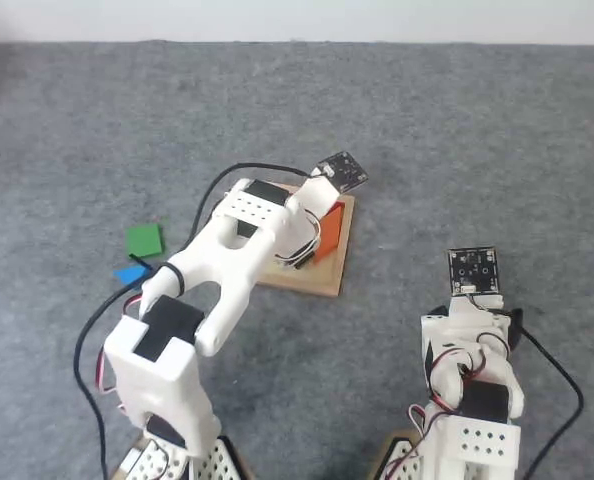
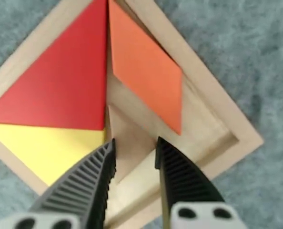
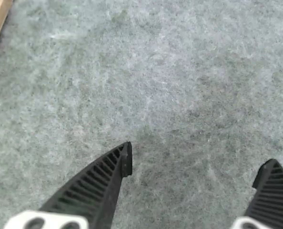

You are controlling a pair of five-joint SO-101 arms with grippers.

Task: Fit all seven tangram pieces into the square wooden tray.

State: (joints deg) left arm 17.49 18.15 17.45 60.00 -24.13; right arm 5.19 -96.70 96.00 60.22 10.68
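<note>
We have red [image 2: 60,81], yellow [image 2: 46,148] and orange [image 2: 146,71] pieces in the tray [image 2: 237,138], green [image 1: 144,239] and blue [image 1: 130,273] loose on the worktop [image 1: 427,120]; left gripper [image 2: 134,152] narrowly parted around a small tan triangle, right gripper [image 3: 198,167] spread, empty.

High: overhead, distant, facing down on worktop [image 1: 427,120].
Left wrist: close above tray [image 2: 229,117], shared with high.
Right wrist: close over worktop.

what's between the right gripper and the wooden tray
Just bare grey mat between the right gripper and the tray; the high view shows that stretch.
</note>
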